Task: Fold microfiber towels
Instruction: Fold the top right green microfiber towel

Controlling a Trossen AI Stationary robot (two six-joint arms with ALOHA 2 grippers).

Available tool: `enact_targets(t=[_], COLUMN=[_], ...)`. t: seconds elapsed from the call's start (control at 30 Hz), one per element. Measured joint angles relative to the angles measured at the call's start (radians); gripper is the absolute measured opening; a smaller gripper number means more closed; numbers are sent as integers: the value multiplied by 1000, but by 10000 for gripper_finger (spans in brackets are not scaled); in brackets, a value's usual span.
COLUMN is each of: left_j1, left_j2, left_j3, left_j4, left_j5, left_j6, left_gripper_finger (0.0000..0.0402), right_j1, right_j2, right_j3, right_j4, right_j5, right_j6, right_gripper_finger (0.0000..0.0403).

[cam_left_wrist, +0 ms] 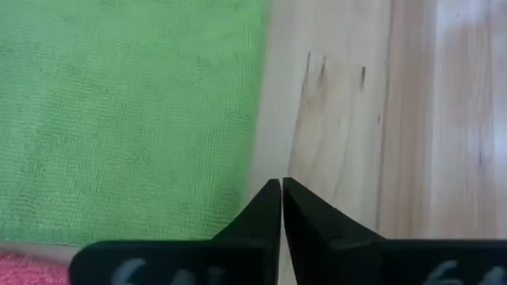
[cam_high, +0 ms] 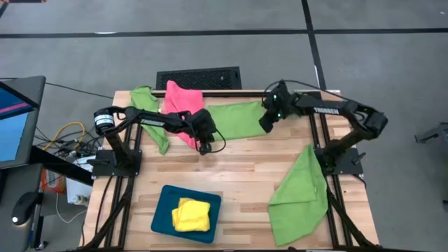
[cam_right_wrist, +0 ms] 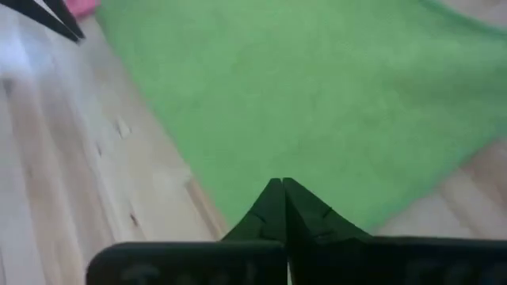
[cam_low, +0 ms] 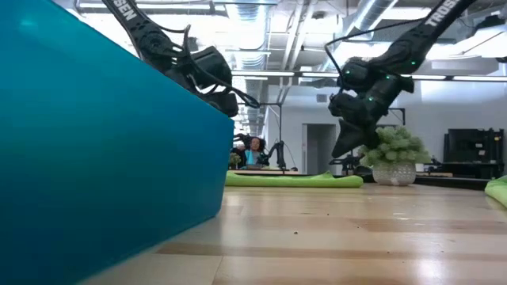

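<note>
A lime green towel lies spread flat on the far middle of the table; it also shows in the low view. A pink towel lies crumpled to its left, beside another green towel. My left gripper is shut and hovers over bare wood just off the spread towel's left edge. My right gripper is shut and hangs above the towel's right part; the low view shows it clear of the cloth. A yellow folded towel rests in the teal tray.
A further green towel lies at the right. The teal tray stands at the near left. A spiky plant shows at the far right. A black grille lies beyond the far edge.
</note>
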Motion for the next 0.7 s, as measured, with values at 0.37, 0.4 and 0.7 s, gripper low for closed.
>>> enact_targets(t=[0.37, 0.4, 0.7], left_j1=[2, 2, 0], left_j2=[0, 0, 0], left_j3=[0, 0, -43], left_j4=[-2, -2, 22], left_j5=[-47, -48, -71], left_j6=[8, 8, -15], left_gripper_finger=[11, 11, 11], right_j1=[33, 43, 206], right_j2=[-168, -189, -323], right_j3=[50, 54, 57], right_j4=[-16, -25, -167], right_j5=[115, 115, 283], right_j6=[67, 92, 239], right_gripper_finger=[17, 15, 13])
